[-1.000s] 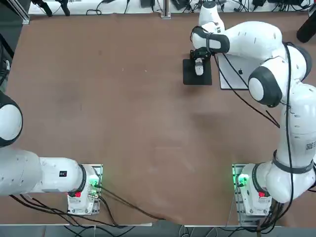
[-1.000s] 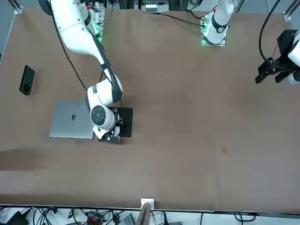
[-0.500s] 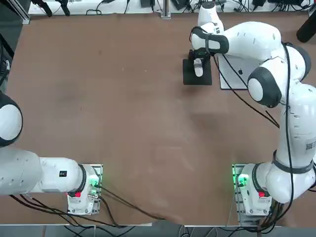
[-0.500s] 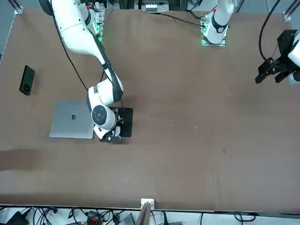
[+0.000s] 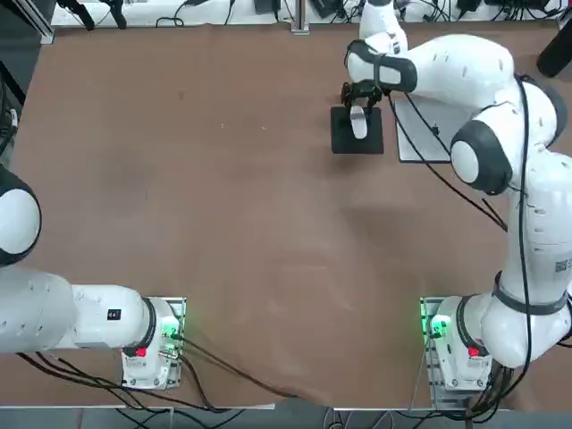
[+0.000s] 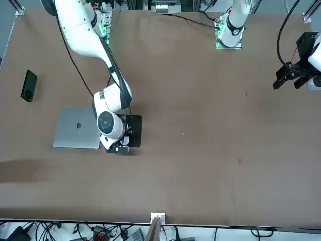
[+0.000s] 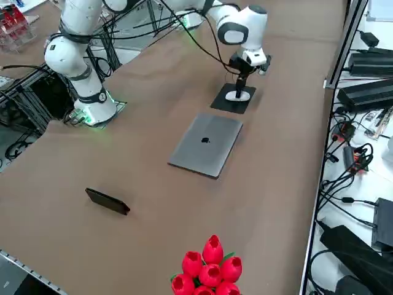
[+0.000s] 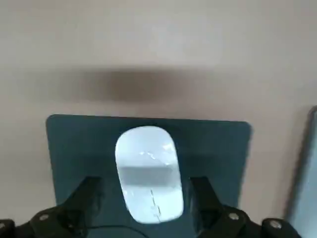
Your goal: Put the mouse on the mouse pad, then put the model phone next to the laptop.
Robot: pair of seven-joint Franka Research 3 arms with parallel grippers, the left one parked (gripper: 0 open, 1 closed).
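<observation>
Resting on the mouse pad [image 8: 218, 144], the smooth, probably light mouse [image 8: 147, 171] sits between the released right gripper [image 8: 146, 198]; the slim, stiff model phone [image 7: 107, 201] wants an edge grasp.

My right arm [image 5: 527, 232] is glossy white in rounded segments with dark grey joint bands. A black cable runs along it. My gripper [image 8: 144, 196] is black, with screws near the finger roots. My base [image 5: 447, 344] glows green, with a red patch.
</observation>
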